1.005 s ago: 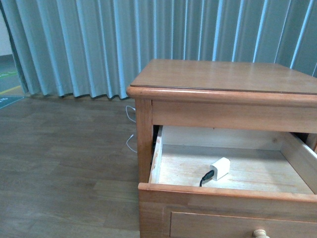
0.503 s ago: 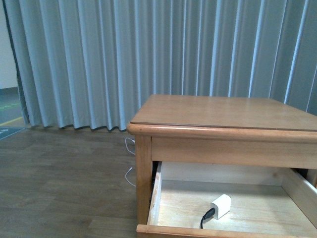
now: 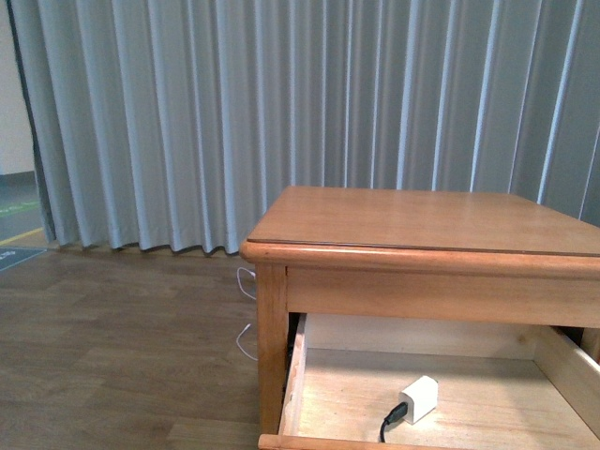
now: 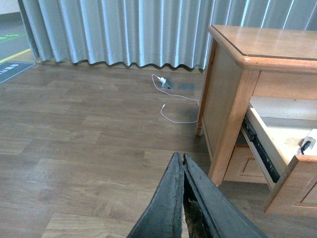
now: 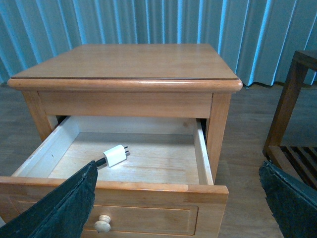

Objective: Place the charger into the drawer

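- The charger (image 5: 115, 155) lies on the pale floor of the pulled-out drawer (image 5: 148, 187), a white cube near the middle, apart from all four walls
- Only a short stub of its black cable shows; in the right wrist view the rest runs behind a dark finger (image 5: 64, 208) of the right tool (image 5: 177, 168), and in the front view it drops out of sight behind the drawer's front rim
- The front view crops the drawer's front panel at the frame edge; the round knob (image 5: 102, 224) appears in the right wrist view alone
- Seen from the left wrist, the charger is a white sliver at the picture's edge, cut off by the frame
- The right tool hangs before the drawer with its jaws spread wide and nothing between them; only its finger ends are in frame
- The left tool (image 4: 181, 156) has its fingers pressed together and holds nothing, poised over the wooden floor (image 4: 74, 148) off the nightstand's side, well apart from the drawer
- The worktop (image 3: 422, 220) overhangs the drawer's rear, while the front part where the charger lies is open from above
- A thin white cable (image 4: 173, 106) loops on the floor between the curtain (image 3: 187, 122) and the nightstand, well apart from the left tool
- A second wooden stand (image 5: 290, 114) with a slatted lower shelf, cut off by the frame, sits beside the nightstand with a strip of floor between them
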Robot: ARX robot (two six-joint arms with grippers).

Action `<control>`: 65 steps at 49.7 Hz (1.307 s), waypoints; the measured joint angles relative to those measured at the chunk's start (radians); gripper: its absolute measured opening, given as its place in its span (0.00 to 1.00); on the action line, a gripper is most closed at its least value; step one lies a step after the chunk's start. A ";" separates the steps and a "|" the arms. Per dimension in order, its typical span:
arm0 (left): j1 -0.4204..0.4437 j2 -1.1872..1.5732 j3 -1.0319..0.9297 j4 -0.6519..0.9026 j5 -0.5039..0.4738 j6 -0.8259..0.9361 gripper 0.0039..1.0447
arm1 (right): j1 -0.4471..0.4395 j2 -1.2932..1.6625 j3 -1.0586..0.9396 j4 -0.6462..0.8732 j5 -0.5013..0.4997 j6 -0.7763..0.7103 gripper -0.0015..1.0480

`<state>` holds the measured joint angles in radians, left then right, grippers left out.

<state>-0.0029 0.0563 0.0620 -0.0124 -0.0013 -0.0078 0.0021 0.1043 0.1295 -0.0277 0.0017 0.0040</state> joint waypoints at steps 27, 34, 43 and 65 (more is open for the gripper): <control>0.000 -0.053 -0.050 0.007 0.001 0.000 0.04 | 0.000 0.000 0.000 0.000 0.000 0.000 0.92; 0.000 -0.053 -0.050 0.007 0.001 0.000 0.14 | 0.008 0.003 0.001 -0.008 0.027 -0.013 0.92; 0.000 -0.054 -0.050 0.007 0.001 0.000 0.48 | 0.107 0.114 0.055 -0.234 0.233 -0.051 0.92; 0.000 -0.055 -0.050 0.007 0.001 0.002 0.95 | 0.263 0.773 0.182 -0.083 0.103 0.116 0.92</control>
<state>-0.0029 0.0017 0.0124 -0.0055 -0.0006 -0.0055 0.2649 0.8776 0.3111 -0.1108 0.1043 0.1196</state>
